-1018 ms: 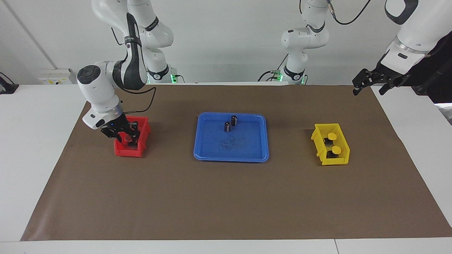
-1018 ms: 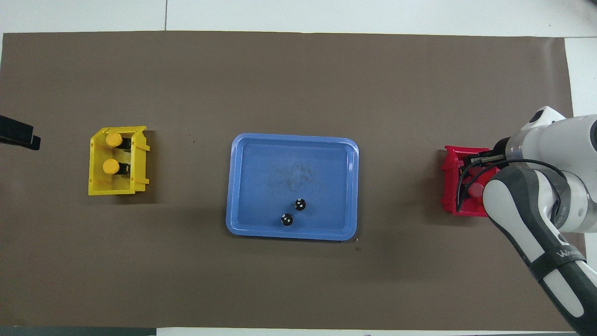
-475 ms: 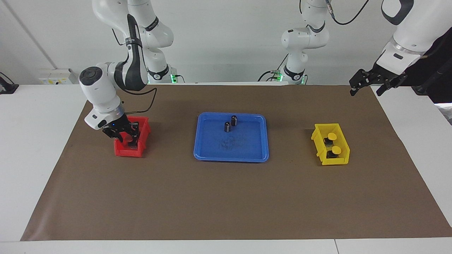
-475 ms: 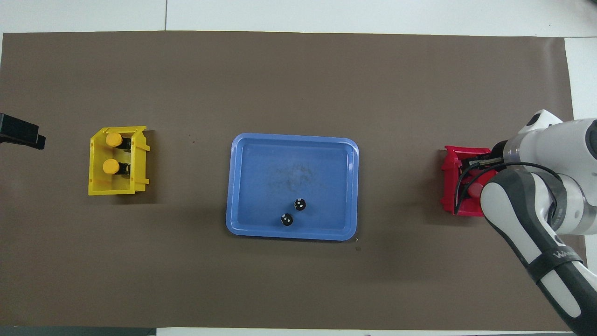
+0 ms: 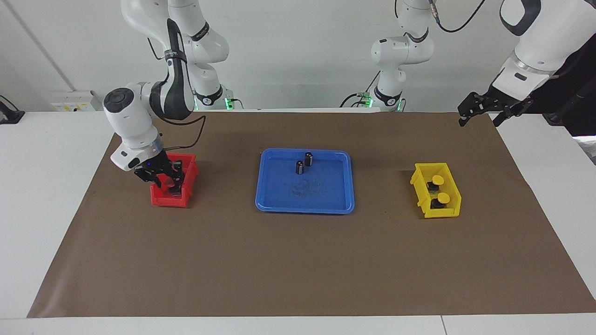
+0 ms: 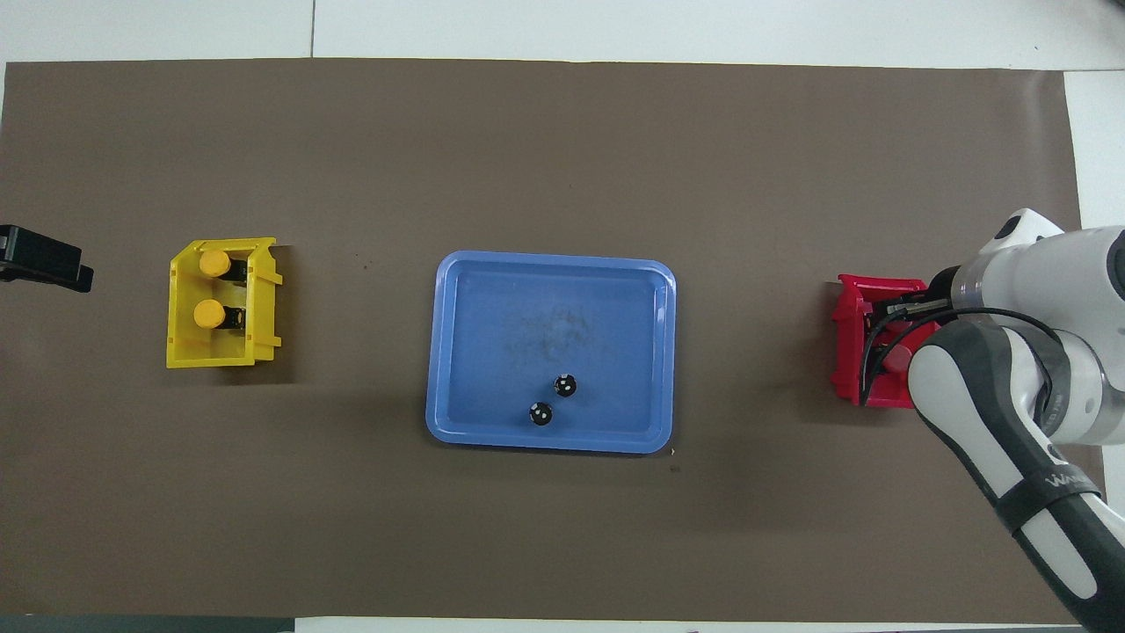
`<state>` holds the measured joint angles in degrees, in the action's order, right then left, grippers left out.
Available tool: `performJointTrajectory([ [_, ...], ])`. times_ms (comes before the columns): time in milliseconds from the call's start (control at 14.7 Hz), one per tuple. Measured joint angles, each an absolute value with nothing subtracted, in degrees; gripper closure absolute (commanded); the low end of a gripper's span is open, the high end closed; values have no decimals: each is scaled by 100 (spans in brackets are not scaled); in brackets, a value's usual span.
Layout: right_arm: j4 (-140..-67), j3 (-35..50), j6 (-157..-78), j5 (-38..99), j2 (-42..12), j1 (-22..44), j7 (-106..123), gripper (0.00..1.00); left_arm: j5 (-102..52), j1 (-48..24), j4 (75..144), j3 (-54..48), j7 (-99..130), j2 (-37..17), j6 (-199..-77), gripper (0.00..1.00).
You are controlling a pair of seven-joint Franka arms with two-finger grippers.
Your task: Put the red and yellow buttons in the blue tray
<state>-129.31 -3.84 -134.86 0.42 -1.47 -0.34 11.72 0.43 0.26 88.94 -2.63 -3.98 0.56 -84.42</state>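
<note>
Red button (image 5: 166, 182) is between the still-open fingers of the right pincer (image 5: 166, 180), which is lowered into the red bin (image 5: 186, 195) at the right arm's end of the tabletop (image 5: 279, 260); in the overhead view this button is largely hidden by the arm. Two yellow buttons (image 5: 436, 180) are seen in the yellow bin (image 5: 442, 213) at the left arm's end. Between the bins the blue tray (image 5: 302, 204) is set, and two dark cylinders (image 5: 308, 159) stand in it near the robots' rim. The left pincer (image 5: 479, 111) is held spread wide above the brown mat's corner, waiting.
</note>
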Motion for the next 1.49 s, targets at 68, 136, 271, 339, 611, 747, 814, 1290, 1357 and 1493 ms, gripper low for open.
performJointTrajectory([
  [68,-12991,-384,-13558,42,-140,-34,1172,45,44,26,8896,-263,-398,65,-8444,0],
  [136,-13035,-384,-13604,42,-134,-34,1172,48,43,25,8897,-264,-398,70,-8445,0],
  [271,-13065,-384,-13618,42,-126,-34,1173,54,43,25,8901,-264,-398,72,-8445,0],
  [339,-13066,-384,-13618,42,-122,-34,1173,59,44,25,8904,-264,-398,72,-8445,0],
  [611,-13068,-384,-13617,42,-119,-34,1173,77,43,25,8922,-265,-398,74,-8448,0],
  [747,-12983,-385,-13450,42,-114,-36,1173,77,43,24,8924,-265,-398,75,-8457,0],
  [814,-12804,-388,-13158,42,-113,-37,1173,77,43,24,8924,-266,-398,76,-8472,0],
  [1290,-9841,-301,-10032,79,-437,80,1001,76,42,-221,9743,-279,-172,197,-9810,0],
  [1357,-9430,-250,-9812,99,-600,230,618,76,42,-289,10010,-281,-111,200,-10138,5],
  [1493,-8840,-140,-9739,133,-942,752,-530,77,42,-353,10527,-285,-42,175,-10740,21],
])
